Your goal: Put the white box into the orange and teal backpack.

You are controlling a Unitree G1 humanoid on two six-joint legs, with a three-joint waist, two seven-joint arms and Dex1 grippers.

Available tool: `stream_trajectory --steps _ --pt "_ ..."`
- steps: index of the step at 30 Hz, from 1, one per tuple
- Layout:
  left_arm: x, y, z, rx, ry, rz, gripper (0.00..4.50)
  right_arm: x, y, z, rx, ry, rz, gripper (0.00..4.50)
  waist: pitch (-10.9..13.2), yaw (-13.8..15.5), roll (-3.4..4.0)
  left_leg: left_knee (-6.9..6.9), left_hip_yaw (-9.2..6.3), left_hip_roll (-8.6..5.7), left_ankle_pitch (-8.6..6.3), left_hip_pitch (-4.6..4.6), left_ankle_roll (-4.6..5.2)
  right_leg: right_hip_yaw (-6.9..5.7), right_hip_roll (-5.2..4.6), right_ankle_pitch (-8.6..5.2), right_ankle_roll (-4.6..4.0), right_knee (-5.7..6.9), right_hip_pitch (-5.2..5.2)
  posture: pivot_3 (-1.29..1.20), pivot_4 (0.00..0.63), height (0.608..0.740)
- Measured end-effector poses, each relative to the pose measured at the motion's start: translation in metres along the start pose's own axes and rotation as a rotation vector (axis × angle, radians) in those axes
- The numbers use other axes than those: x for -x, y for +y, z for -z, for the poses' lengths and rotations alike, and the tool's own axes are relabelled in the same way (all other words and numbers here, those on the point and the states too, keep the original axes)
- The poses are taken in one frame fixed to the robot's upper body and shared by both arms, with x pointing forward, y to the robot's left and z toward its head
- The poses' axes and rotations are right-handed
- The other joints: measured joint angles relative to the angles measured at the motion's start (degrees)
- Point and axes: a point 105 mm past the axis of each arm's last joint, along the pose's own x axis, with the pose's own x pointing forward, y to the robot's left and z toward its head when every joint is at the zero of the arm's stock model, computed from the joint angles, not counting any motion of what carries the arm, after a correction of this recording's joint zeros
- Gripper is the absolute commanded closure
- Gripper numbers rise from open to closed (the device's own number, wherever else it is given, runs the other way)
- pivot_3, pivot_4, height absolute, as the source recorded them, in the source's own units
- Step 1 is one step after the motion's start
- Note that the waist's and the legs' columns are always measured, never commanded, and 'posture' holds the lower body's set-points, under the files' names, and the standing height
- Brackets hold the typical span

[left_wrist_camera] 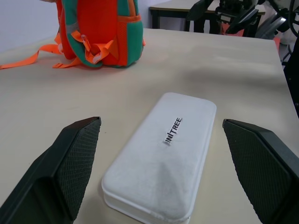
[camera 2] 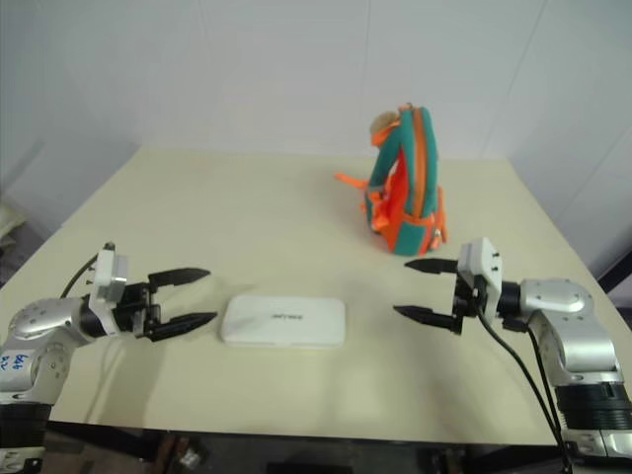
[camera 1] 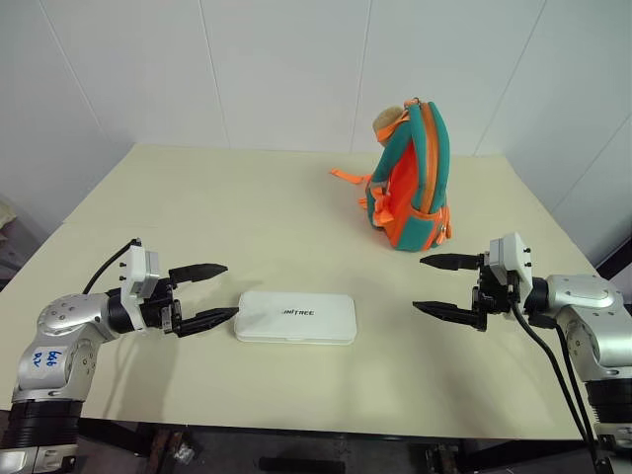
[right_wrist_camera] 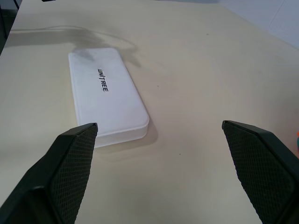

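The white box lies flat on the cream table near its front edge, dark lettering on its lid. Behind it to the right stands the orange and teal backpack, upright, with orange straps trailing to its left. My left gripper hovers open just left of the box's left end, fingers level and pointing at it, nothing between them. My right gripper is open too, to the right of the box with a clear gap, in front of the backpack. The box lies between the left fingers' line of sight.
A white wall closes the table's far side. Bare tabletop stretches between the box and the backpack and across the left half. Cables hang from both wrists. Dark furniture stands beyond the table's edge.
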Motion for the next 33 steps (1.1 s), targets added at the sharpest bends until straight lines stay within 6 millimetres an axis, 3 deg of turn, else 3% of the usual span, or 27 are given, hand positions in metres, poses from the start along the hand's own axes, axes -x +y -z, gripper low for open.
stream_trajectory --steps 11,15,21,26,27,33 --pt "0.01 -0.002 0.011 0.037 0.038 -0.04 0.02 -0.008 0.005 -0.001 -0.007 -0.004 -0.032 0.0 0.0 -0.11 0.0 -0.01 0.02 0.02 0.0 0.01 0.0 0.02 0.01 0.0 0.0 0.01 -0.02 0.0 0.15 0.74" --pt "0.021 0.0 0.012 0.04 0.05 -0.074 0.9 -0.021 0.013 -0.002 -0.011 -0.023 -0.073 0.87 0.0 -0.14 0.0 -0.03 0.04 0.02 0.0 0.0 0.0 0.04 0.01 0.0 0.0 0.0 -0.04 0.0 0.15 0.74" --pt "0.038 0.002 0.022 0.068 0.08 -0.118 2.79 -0.043 0.029 0.021 -0.043 0.048 -0.12 2.96 0.0 0.01 0.0 -0.05 0.08 0.02 0.0 -0.01 0.0 0.06 0.01 -0.01 -0.01 0.0 -0.1 0.0 0.15 0.74" --pt "0.043 0.005 0.035 0.085 0.121 -0.133 4.32 -0.051 0.03 0.041 -0.078 0.118 -0.099 4.5 0.0 0.04 0.0 -0.05 0.1 0.02 0.0 0.0 0.0 0.07 0.01 -0.01 -0.02 0.01 -0.11 0.0 0.15 0.74" --pt "0.042 0.007 0.039 0.08 0.136 -0.133 4.49 -0.052 0.027 0.047 -0.087 0.138 -0.076 4.5 0.0 0.02 0.0 -0.05 0.1 0.02 0.0 0.0 0.0 0.07 0.01 -0.01 -0.02 0.01 -0.11 0.0 0.15 0.74" --pt "0.033 0.012 0.052 0.056 0.182 -0.164 4.49 -0.063 0.02 0.061 -0.096 0.201 -0.023 4.5 0.0 -0.06 0.0 -0.08 0.14 0.03 0.0 0.0 -0.01 0.11 0.01 -0.01 -0.02 0.04 -0.17 0.0 0.15 0.74"
